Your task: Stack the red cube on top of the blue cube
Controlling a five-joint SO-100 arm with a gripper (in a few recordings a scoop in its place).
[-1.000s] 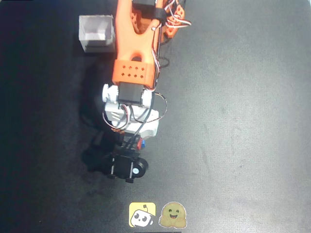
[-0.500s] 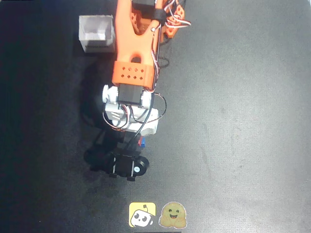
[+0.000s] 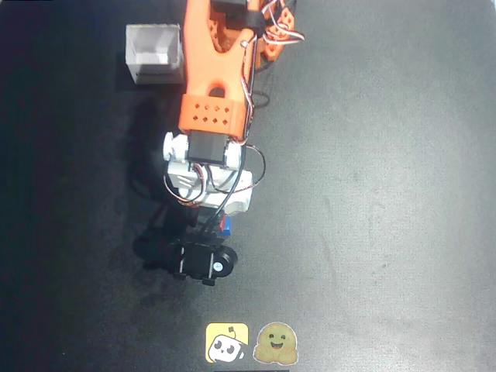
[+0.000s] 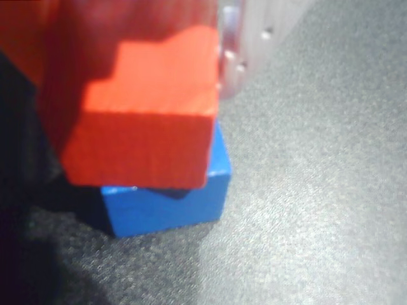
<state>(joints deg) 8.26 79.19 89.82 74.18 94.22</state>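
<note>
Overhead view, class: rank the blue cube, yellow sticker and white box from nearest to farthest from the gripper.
1. Blue cube: under the gripper, at its right edge.
2. Yellow sticker: bottom edge, just below.
3. White box: top left, beside the arm's base.

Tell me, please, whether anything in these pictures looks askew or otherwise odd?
Only the stack. In the wrist view the red cube sits over the blue cube but off-square: it overhangs toward the left of the picture and looks slightly twisted against the blue faces below. Whether it rests on the blue cube cannot be told. Nothing looks spilled or damaged.
</note>
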